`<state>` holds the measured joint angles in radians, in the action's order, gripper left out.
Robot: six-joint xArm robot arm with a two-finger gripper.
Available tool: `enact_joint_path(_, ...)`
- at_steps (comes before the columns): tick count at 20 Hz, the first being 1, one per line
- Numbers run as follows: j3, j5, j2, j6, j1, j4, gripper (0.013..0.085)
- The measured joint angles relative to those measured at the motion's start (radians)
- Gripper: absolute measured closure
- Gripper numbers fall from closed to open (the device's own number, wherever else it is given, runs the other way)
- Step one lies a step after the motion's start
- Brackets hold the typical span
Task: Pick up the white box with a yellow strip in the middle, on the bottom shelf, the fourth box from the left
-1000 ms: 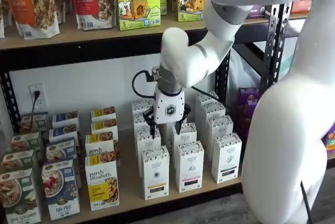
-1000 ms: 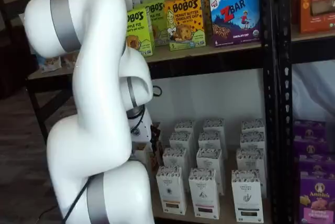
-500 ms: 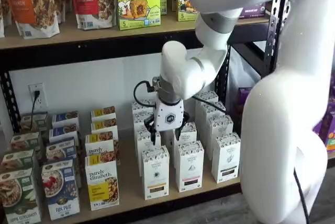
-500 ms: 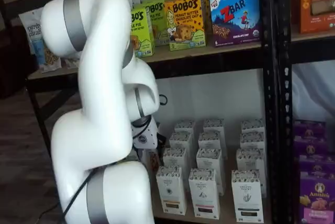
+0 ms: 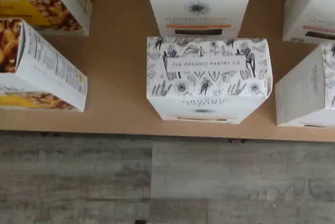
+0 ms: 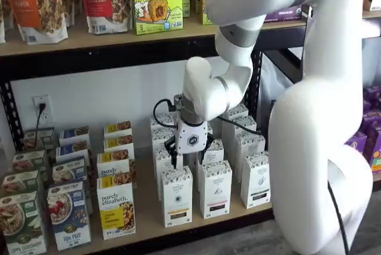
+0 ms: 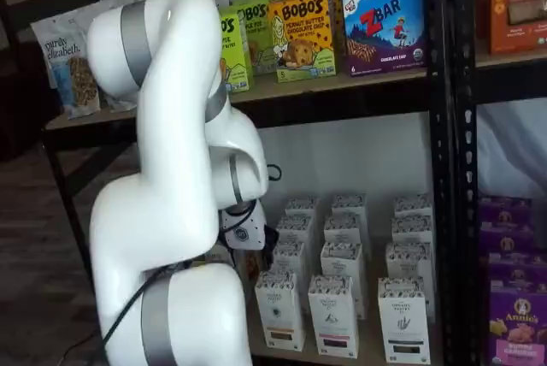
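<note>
White box (image 6: 177, 195): directly below my gripper (image 6: 189, 161), front row of the bottom shelf (image 6: 149, 219), reachable from above.
Fingers: open.

In a shelf view the arm (image 7: 162, 212) hid the hand's fingers and covered the bottom shelf's (image 7: 363, 351) left part. The wrist view cut off the granola boxes (image 5: 39, 72) at its edge, and the white box's (image 5: 208, 80) small front print was unreadable
</note>
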<state>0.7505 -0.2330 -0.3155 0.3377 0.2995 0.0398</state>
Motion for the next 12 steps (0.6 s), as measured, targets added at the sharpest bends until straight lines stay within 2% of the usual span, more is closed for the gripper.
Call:
enact_joint_path(8,0.068,0.016,-0.081,-0.045,-0.024,-0.022,0.013)
enact_joint_path(12,0.1,0.023,-0.116,-0.093,-0.032,-0.062,0.013)
